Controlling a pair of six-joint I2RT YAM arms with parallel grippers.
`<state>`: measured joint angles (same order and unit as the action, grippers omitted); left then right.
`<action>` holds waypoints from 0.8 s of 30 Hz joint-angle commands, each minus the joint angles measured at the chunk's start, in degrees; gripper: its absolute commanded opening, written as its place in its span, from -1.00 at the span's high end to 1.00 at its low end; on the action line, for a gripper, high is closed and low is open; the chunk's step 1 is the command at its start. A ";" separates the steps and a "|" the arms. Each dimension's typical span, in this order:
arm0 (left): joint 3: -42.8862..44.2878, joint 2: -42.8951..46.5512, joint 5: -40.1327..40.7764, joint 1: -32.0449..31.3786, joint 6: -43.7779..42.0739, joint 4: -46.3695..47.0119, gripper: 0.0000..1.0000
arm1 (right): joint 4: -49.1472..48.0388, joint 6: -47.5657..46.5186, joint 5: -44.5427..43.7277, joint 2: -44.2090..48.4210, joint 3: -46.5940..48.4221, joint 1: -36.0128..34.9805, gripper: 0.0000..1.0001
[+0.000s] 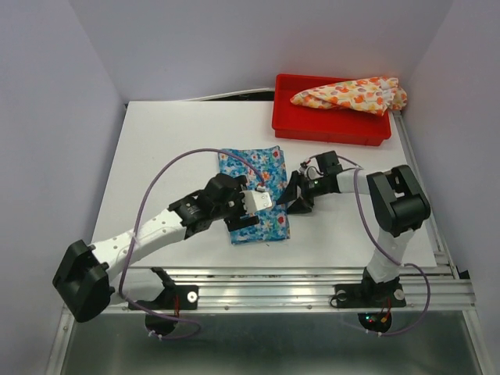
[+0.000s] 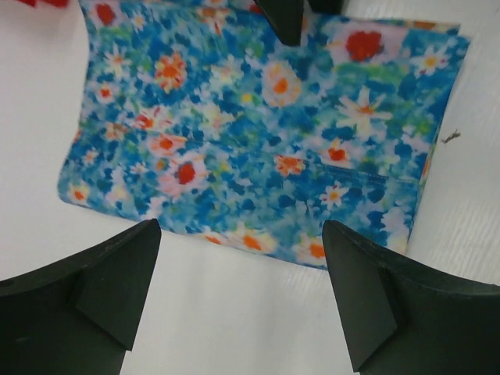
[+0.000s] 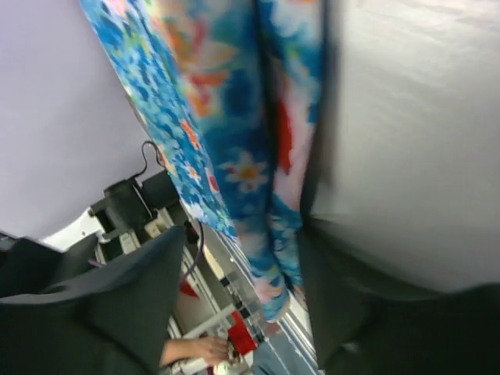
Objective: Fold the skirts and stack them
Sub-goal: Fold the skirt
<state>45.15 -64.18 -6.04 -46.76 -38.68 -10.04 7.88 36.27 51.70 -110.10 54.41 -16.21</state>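
Note:
The blue skirt (image 1: 251, 191) with multicoloured flowers lies folded flat at the middle of the table. It fills the left wrist view (image 2: 258, 133). My left gripper (image 1: 251, 209) hovers over its near edge, open and empty, with the fingertips (image 2: 144, 234) well above the cloth. My right gripper (image 1: 294, 195) is at the skirt's right edge, jaws open. In the right wrist view the skirt's edge (image 3: 258, 156) runs between the spread fingers (image 3: 141, 289). The cream-yellow skirt (image 1: 351, 94) with orange and red flowers lies bunched in the red tray (image 1: 328, 125) at the back right.
The red tray stands at the table's far right corner. White table (image 1: 164, 148) lies left of the blue skirt. A metal rail (image 1: 297, 285) runs along the near edge by the arm bases. Purple walls close in the sides.

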 commanded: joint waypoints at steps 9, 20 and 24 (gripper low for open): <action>1.52 -1.04 8.24 1.15 8.60 5.47 -0.89 | 13.92 -0.94 -26.46 19.74 -2.54 -5.65 -0.62; 2.40 2.40 7.10 1.41 15.11 7.14 -0.86 | 11.99 6.61 -37.02 24.85 -12.30 -11.92 -0.49; 2.93 1.96 6.31 1.41 15.83 7.58 -0.86 | 9.27 7.94 -34.83 23.36 -14.25 -13.58 -0.48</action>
<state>45.47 -63.05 0.67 -45.52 -25.15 -5.26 18.85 42.33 19.33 -85.93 42.30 -28.08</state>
